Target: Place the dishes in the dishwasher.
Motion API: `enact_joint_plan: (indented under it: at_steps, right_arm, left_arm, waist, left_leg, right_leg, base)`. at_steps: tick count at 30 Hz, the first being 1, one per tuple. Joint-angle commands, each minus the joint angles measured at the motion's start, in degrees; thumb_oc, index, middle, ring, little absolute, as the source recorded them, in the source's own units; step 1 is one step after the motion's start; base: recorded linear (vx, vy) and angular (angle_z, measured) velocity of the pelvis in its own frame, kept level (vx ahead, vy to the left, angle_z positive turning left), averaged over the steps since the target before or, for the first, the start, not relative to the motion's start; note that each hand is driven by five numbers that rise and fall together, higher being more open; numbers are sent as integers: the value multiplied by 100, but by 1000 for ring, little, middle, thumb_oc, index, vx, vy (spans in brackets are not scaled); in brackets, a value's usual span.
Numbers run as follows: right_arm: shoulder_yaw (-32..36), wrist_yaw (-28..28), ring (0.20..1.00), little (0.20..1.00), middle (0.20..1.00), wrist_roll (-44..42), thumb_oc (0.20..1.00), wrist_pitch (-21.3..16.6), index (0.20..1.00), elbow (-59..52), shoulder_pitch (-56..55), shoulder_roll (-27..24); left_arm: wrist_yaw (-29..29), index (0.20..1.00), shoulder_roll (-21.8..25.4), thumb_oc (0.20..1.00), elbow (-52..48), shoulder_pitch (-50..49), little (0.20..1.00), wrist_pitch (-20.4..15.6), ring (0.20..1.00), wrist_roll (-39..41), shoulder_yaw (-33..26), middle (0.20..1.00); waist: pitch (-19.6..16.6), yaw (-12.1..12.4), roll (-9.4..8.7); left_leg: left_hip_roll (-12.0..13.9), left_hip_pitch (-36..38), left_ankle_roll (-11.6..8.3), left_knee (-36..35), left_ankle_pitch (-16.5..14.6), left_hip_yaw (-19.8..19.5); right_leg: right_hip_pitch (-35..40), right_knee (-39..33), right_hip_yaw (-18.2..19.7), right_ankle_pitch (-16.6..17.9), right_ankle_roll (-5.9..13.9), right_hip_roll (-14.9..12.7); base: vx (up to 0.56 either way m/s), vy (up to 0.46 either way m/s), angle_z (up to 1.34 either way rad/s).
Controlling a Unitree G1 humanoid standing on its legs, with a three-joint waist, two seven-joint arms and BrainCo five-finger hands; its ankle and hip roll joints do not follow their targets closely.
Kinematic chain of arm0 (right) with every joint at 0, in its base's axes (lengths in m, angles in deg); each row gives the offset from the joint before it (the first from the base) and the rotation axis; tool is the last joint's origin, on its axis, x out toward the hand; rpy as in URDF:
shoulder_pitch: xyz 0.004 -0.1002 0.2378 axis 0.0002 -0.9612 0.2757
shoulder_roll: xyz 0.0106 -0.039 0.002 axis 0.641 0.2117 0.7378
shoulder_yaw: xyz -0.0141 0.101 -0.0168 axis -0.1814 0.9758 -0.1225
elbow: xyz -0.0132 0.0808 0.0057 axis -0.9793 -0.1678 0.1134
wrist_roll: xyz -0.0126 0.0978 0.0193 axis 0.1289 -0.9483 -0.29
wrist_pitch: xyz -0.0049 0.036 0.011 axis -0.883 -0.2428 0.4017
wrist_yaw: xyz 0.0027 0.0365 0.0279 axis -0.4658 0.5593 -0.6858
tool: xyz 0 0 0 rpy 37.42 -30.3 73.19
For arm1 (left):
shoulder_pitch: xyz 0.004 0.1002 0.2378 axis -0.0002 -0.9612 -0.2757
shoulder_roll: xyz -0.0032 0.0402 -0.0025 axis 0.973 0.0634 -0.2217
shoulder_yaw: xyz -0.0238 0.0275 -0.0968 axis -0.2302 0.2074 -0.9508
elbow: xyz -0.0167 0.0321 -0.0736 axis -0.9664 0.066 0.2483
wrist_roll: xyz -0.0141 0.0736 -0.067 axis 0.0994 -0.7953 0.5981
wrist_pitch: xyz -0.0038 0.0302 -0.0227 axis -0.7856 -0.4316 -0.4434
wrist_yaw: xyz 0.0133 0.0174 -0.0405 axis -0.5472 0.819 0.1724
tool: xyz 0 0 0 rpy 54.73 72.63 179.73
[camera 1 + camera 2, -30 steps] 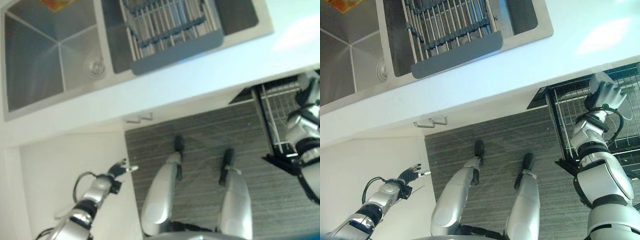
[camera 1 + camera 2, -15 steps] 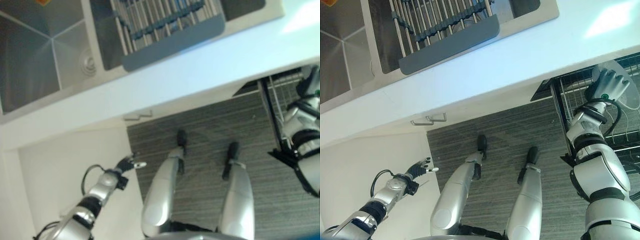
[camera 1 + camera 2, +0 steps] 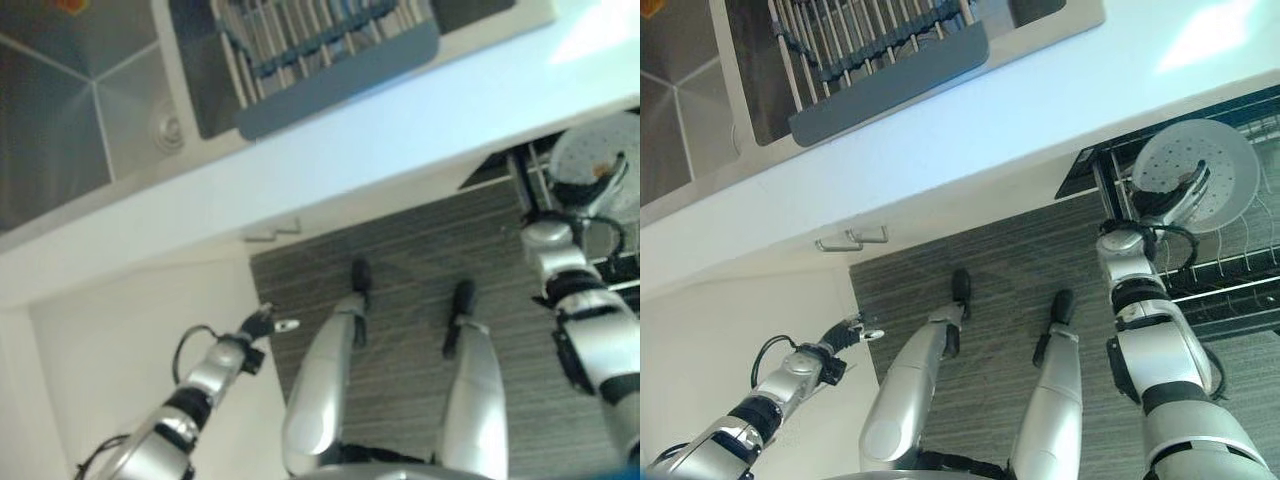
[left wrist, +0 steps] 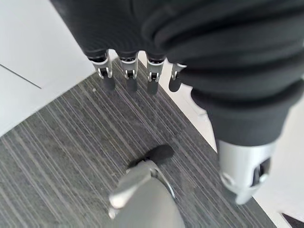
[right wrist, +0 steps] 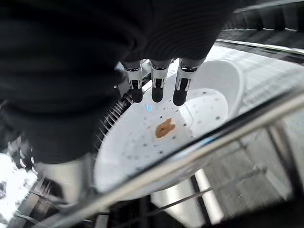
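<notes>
Right hand point(image 3: 1168, 196) with fingers open, letting go of a white plate point(image 3: 1200, 172) in the dishwasher rack point(image 3: 1240, 262); left hand point(image 3: 845, 331) idle, fingers relaxed.

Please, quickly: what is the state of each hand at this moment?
Left hand: open, holding nothing, above the floor.
Right hand: at the white plate in the dishwasher rack; open, letting go of the plate.
</notes>
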Motion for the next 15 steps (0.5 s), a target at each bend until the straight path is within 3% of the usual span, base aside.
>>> enact_joint_plan:
  at_steps: [1,5,11,13,15]
  right_arm:
    - [-246,669,1000,1000,1000,278,1000,-431,1000,-637,-26,-41]
    - [-243,1165,1000,1000,1000,1001,1000,-170,1000,-1452,-437,25]
    - [28,1629,1000,1000,1000,1144,1000,-191,1000,-2094,-1199,-26]
    - [176,1740,1000,1000,1000,935,1000,-267,1000,-2351,-1517,13]
    - [571,1833,1000,1000,1000,619,1000,-638,1000,-2938,-2105,112]
  left_arm:
    - [222,1000,-46,1000,351,-261,1000,-6,1000,-8,-45,1000]
    - [201,1000,-219,1000,688,-276,1000,-37,1000,-62,-167,1000]
    - [193,1000,-357,1000,1185,-483,1000,-203,1000,-243,-324,1000]
    - [202,1000,-358,1000,1227,-557,1000,-180,1000,-332,-381,1000]
    - [253,1000,-423,1000,1298,-751,1000,-238,1000,-408,-489,1000]
  waist:
    - [-53,-62,269]
    - [-53,-289,155]
    - [-158,-513,-62]
    - [-235,-590,-128]
    - [-374,-725,-228]
  left_leg:
    - [-227,437,14,-392,-275,-347]
    - [-171,925,-3,-518,-341,-180]
    - [-24,1460,-43,-592,-418,-74]
    - [29,1617,-56,-724,-411,-47]
    - [120,1877,-88,-893,-414,22]
  right_leg:
    - [132,381,-165,-223,-138,286]
    - [583,160,-50,-210,-137,314]
    - [1156,-18,-10,-254,-166,333]
    - [1304,-166,23,-237,-172,375]
    - [1543,-356,48,-233,-196,448]
  base:
    - [14,113,-17]
    - [16,66,-21]
    - [54,-23,-11]
    - [65,-43,-14]
    - [113,-27,-17]
